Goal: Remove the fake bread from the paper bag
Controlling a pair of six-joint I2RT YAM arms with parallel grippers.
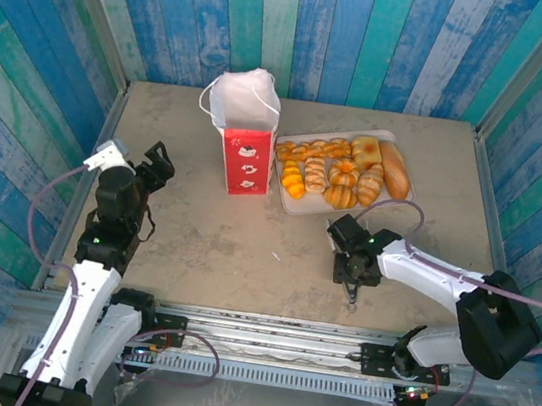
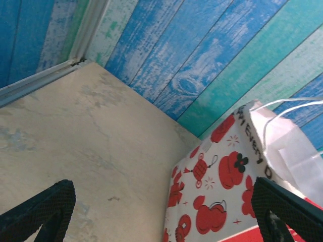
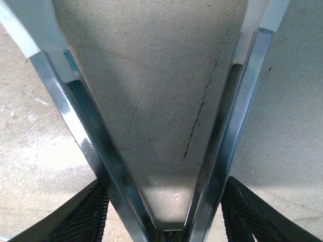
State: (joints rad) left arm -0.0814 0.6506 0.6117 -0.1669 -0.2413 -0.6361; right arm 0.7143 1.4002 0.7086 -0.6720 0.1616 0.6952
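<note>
Glossy golden fake bread clustered just beside the paper bag, bag upright, red base, white top

Left arm, right arm: white link shells, black joint housings. Lilac cables looped along links. White camera block mounted at left wrist. Left tool, right tool: black fingers faced with cross-hatched texture.

A flat white tray lies on the far right part of the beige table. Blue and teal plank walls stand on 3 sides. The metal tongs spread their 2 white-tipped arms in a V over the table, near 1 thin dark crack.
</note>
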